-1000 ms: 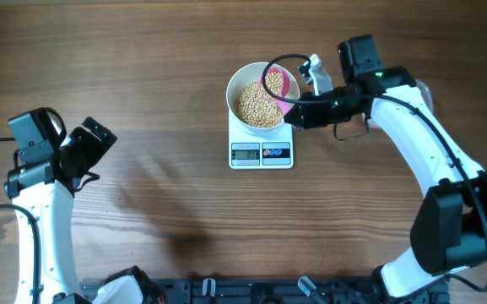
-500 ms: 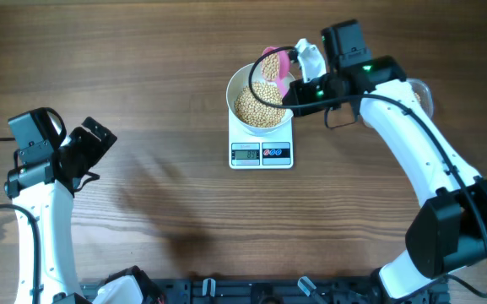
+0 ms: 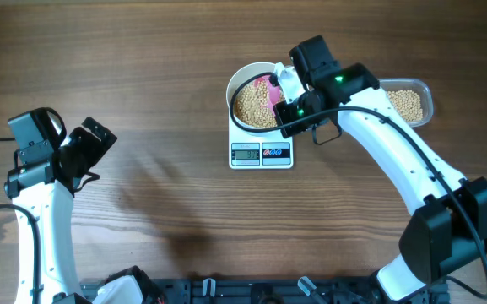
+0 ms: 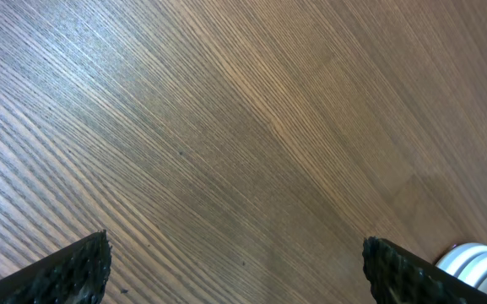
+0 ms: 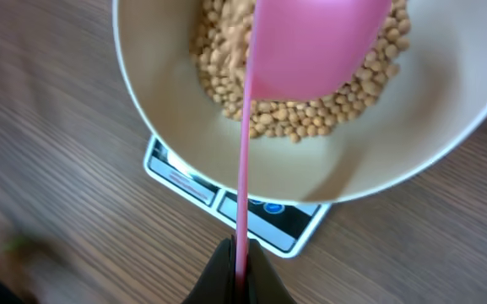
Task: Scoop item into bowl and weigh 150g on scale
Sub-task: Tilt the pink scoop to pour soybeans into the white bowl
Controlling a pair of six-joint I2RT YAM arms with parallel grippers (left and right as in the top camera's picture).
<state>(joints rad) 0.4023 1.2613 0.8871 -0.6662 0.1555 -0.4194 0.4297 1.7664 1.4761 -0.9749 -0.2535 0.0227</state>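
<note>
The white bowl [image 3: 245,84] [image 5: 412,127] stands on the small white scale [image 3: 262,154] [image 5: 285,221] and holds a heap of pale-tan beans [image 3: 250,107] [image 5: 226,59]. My right gripper [image 5: 241,266] [image 3: 292,108] is shut on the thin handle of a pink scoop [image 5: 311,46] [image 3: 262,91], whose cup hangs over the beans inside the bowl. My left gripper [image 4: 235,274] [image 3: 91,145] hovers open over bare wood at the far left, with nothing between its fingers.
A clear tub [image 3: 412,103] with more beans sits at the right of the bowl, partly under the right arm. A white round part [image 4: 475,260] shows at the lower right of the left wrist view. The right arm crosses the table's right half.
The right gripper has turned with the pink scoop, still near the bowl's right side, uncovering the tub. The left arm has not moved.
</note>
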